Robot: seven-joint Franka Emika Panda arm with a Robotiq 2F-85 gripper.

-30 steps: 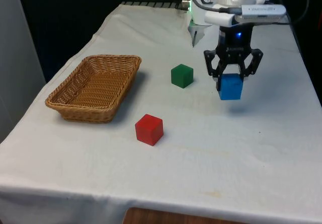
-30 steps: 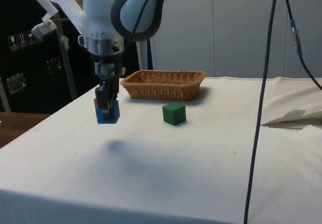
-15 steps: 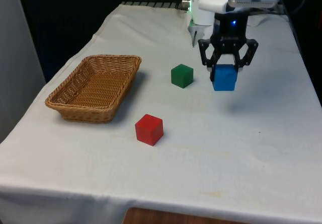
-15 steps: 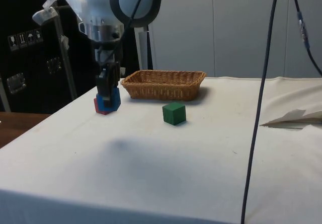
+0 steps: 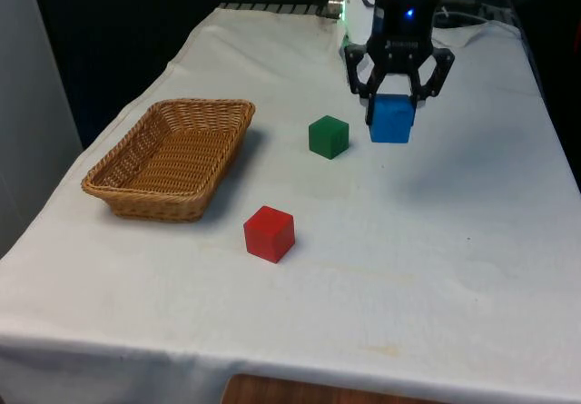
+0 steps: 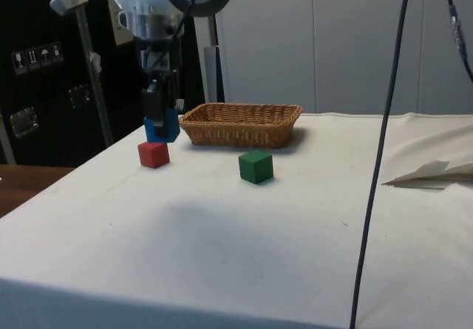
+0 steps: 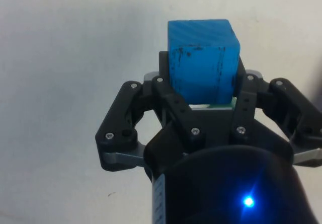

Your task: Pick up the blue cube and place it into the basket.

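The blue cube (image 5: 392,119) hangs in the air above the white cloth, clamped in my black gripper (image 5: 393,113), which is shut on it. In the side view the gripper (image 6: 162,122) carries the blue cube (image 6: 162,128) above and in front of the red cube. From the wrist, the blue cube (image 7: 203,59) sits between the fingers with bare cloth beneath. The wicker basket (image 5: 136,186) stands on the front view's left, well apart from the gripper, with nothing seen inside it; the side view shows the basket (image 6: 240,126) at the table's far end.
A green cube (image 5: 328,137) rests on the cloth just to the front view's left of the held cube, between it and the basket. A red cube (image 5: 269,233) lies nearer the front edge. A black cable (image 6: 380,151) hangs down across the side view.
The gripper has risen with the blue cube and drifted towards the front view's left and the table's far end. The green cube, red cube and basket have stayed put.
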